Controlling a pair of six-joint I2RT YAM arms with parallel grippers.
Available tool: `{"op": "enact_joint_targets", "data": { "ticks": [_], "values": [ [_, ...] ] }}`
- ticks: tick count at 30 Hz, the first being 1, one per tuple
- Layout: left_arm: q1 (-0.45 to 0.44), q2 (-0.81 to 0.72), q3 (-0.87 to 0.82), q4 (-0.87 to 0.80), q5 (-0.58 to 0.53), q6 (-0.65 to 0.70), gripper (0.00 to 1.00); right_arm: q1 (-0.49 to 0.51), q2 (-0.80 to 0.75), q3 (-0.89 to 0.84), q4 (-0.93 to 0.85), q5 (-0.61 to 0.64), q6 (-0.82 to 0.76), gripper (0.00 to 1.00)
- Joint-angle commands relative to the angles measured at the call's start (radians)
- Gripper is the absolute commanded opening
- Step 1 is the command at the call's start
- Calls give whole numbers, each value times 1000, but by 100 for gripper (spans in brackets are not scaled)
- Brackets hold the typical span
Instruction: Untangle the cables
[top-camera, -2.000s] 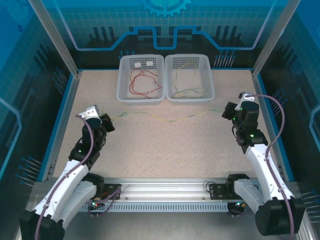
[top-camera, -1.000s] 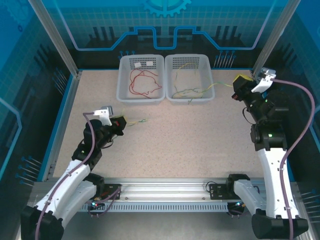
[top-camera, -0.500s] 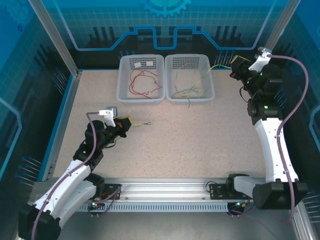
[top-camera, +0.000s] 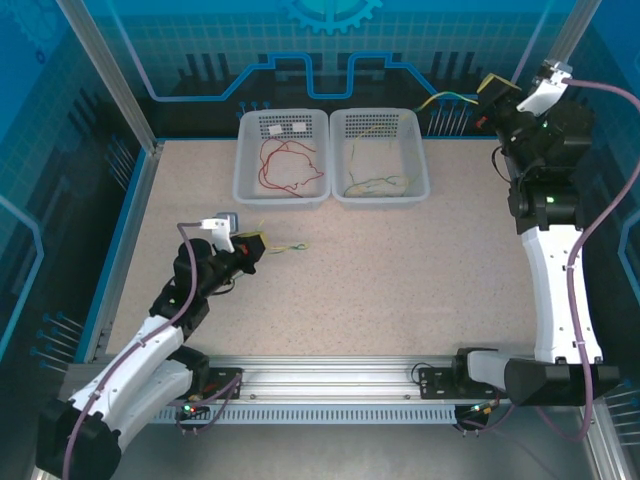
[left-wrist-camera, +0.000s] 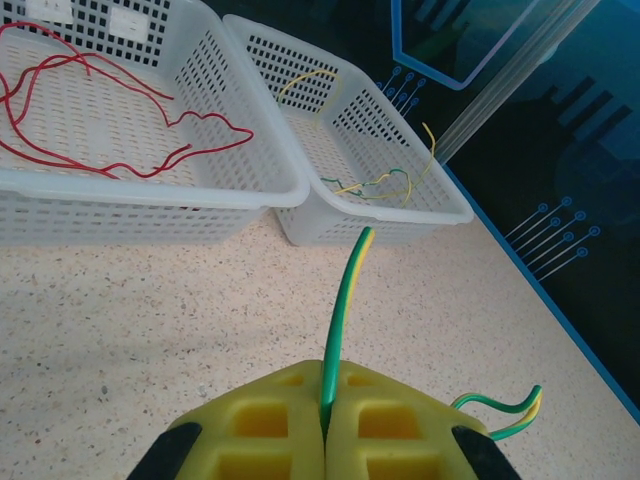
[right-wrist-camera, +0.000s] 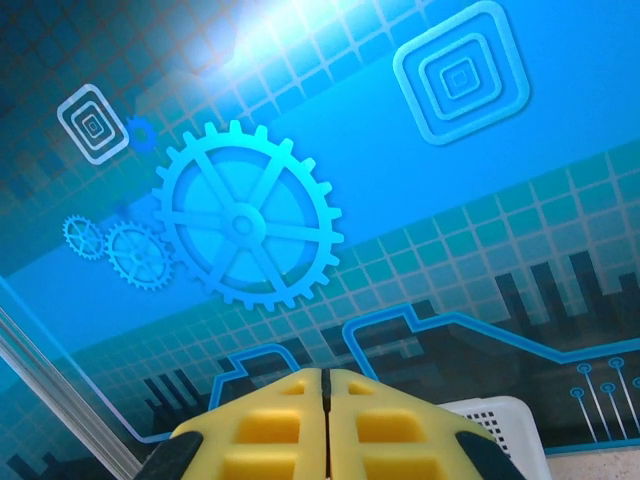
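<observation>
While red cables are lying in a basket at eleven o'clock, I am pinching one yellow-green cable in my closed left hand at eight and a second cable aloft in my closed right hand at one, both seemingly unsorted.

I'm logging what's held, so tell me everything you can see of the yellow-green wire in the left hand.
The yellow-green wire is thin, striped green and yellow, with smooth plastic-looking insulation. The shut left hand pinches it between yellow pads. One short end stands nearly upright, leaning right; the other curls out rightward, low over the speckled table.
</observation>
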Motion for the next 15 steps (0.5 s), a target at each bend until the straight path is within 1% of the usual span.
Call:
{"op": "enact_joint_targets", "data": {
  "ticks": [1, 6, 10, 15],
  "values": [
    [-8, 9, -9, 51, -8, 7, 0, 11, 23, 29, -30, 21, -15, 0],
    [-9, 27, 3, 51, -7, 6, 0, 20, 113, 2, 34, 23, -36, 0],
    [-10, 39, 2, 54, -11, 1, 0, 40, 184, -30, 70, 71, -62, 0],
    [-12, 36, -5, 45, -20, -4, 0, 44, 230, -96, 113, 69, -62, 0]
  ]
}}
